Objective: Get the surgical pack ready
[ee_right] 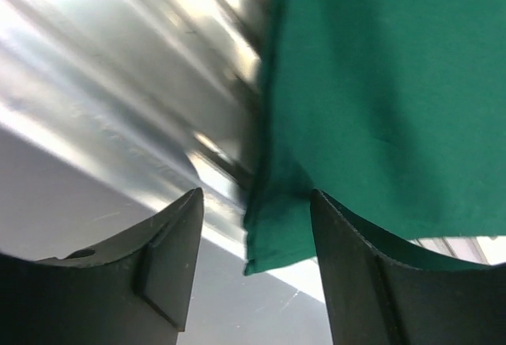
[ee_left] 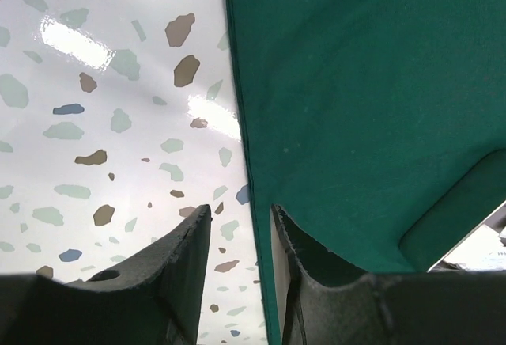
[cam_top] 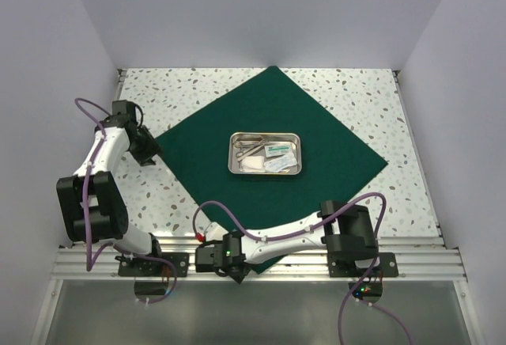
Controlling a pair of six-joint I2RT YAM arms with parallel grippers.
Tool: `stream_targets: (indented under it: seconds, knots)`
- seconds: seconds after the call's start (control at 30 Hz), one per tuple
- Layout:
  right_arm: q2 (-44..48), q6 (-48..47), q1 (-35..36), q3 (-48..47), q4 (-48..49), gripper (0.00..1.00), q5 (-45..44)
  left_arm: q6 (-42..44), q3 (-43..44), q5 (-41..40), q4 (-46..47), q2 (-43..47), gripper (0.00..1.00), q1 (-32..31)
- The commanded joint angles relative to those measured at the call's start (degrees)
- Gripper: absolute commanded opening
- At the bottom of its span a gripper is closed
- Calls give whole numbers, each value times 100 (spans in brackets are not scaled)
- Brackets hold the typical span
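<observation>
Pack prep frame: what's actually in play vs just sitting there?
In play: green drape; left end effector at its left corner; right end effector at its near corner.
Sitting there: steel tray on the drape's middle, gauze and instruments inside.

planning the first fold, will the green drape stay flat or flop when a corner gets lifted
Probably floppy: the drape's near corner droops past the edge of the table between the right gripper's open fingers. It looks thin and light, lying flat. The steel tray on its middle should pin it, so a lifted corner likely folds rather than drags.
</observation>
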State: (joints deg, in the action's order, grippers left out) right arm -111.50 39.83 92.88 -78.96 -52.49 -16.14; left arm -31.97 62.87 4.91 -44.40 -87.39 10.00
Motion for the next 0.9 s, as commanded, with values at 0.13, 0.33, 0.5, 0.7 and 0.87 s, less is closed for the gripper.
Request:
stream_targets:
  seconds: [0.13,0.33,0.5,0.7,0.87]
  knots:
    - [146,622,2,82,-543,56,-671,24,-73,168,19,3,39,2]
    - [234,815,-7,267,-446,45,-566,15,85,168,-77,-137,38,2]
    - [164,754,-16,144,-455,33,-671,6,208,98,-130,-208,38,-7]
    - [383,710,-164,12,-507,0,-820,24,339,81,-200,-348,38,2]
    - [866,482,-893,-93,-701,0,-1040,33,410,46,-183,-419,38,11]
